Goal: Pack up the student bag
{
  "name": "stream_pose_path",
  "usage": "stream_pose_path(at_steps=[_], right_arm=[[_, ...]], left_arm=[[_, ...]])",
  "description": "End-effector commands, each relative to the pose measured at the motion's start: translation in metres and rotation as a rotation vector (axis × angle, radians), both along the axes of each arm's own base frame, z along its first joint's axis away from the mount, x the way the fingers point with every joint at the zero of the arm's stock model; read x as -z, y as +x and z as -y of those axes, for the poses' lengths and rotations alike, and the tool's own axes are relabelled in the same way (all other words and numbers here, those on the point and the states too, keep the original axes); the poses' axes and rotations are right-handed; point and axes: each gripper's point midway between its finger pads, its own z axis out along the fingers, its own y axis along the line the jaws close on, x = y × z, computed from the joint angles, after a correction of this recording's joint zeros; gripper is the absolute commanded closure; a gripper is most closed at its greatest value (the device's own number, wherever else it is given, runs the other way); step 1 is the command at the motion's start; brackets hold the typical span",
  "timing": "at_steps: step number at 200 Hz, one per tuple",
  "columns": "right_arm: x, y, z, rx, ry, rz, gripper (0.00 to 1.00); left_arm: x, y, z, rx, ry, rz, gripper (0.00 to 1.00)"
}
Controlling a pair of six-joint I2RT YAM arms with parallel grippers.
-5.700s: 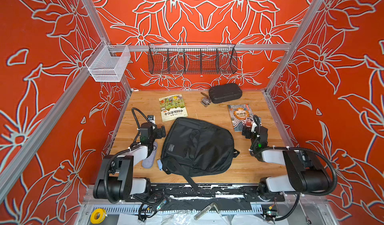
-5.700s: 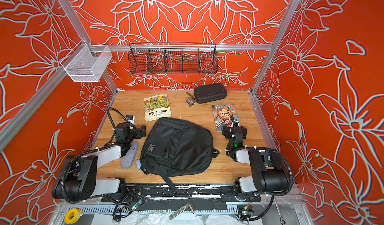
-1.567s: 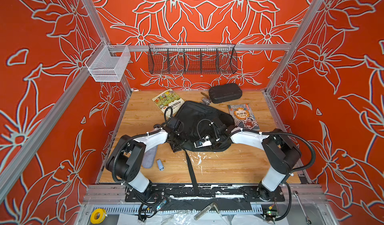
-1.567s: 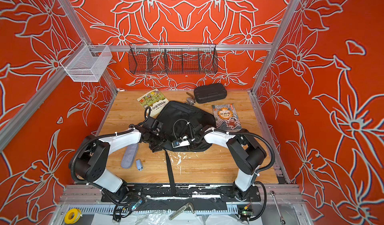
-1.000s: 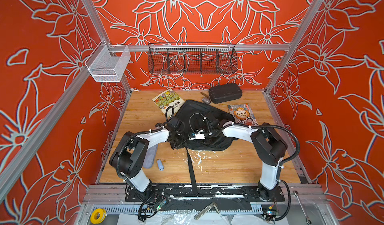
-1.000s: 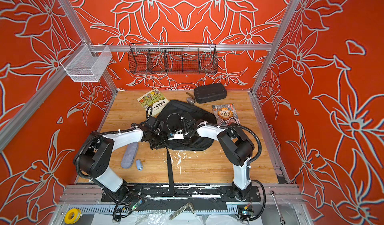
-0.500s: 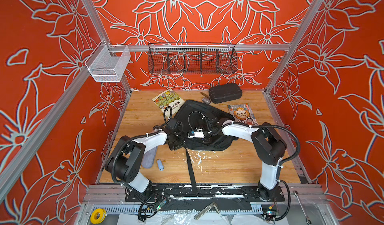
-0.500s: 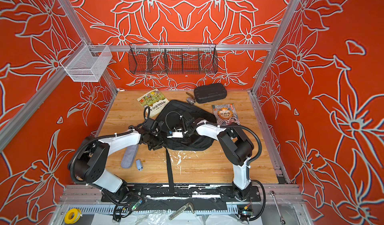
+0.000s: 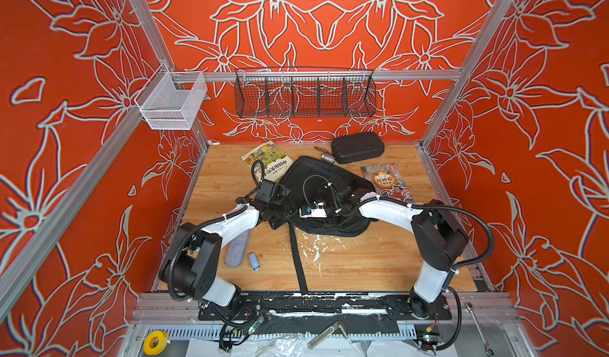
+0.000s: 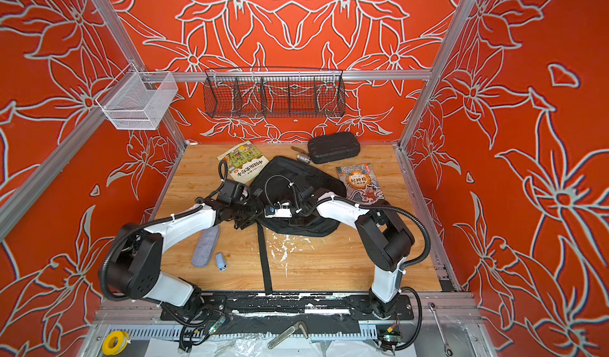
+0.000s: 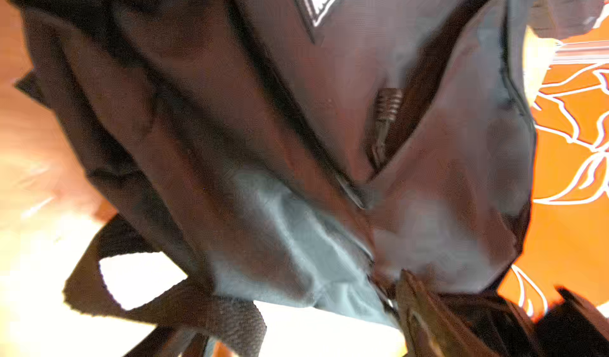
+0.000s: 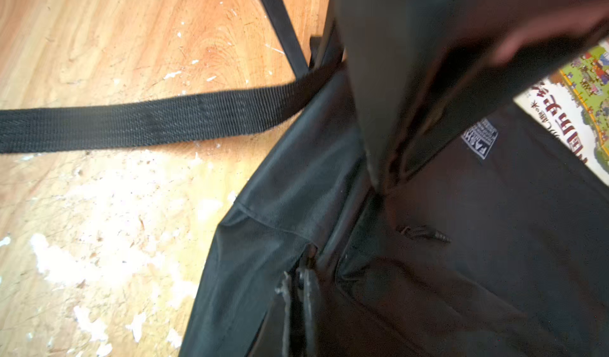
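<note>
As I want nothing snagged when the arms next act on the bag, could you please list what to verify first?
1. Right gripper shut at the near edge of the soft black fabric backpack: ok.
2. Zip pull between its fingers: cannot tell.
3. Left gripper jaws apart: ok.
4. Backpack's main opening showing: not ok, none visible in any view.
5. Long black webbing strap flat on the wooden table, clear of both arms: not ok, its upper end is at the left gripper.
6. Green-covered book and grey-covered book packed: not ok, both lie outside.
</note>
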Motion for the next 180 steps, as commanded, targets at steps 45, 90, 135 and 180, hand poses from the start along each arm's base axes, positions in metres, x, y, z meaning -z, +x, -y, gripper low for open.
stream_pose_path(at_steps=[45,90,135,180], right_arm=[[-0.032,-0.008,-0.011,-0.052,0.086,-0.017,1.00],[-0.032,-0.010,0.014,-0.003,-0.039,-0.025,1.00],[-0.048,-0.012,0.052,0.115,-0.056,-0.064,1.00],[-0.052,-0.020,0.090,0.134,-0.105,-0.063,1.00]], left_arm=[[0.021,0.017,-0.009,-0.041,0.065,-0.026,0.62],[0.000,0.028,-0.036,-0.093,0.083,0.039,1.00],[-0.011,0.023,-0.076,-0.102,0.120,0.050,1.00],[-0.015,0.024,-0.113,-0.104,0.179,0.030,1.00]])
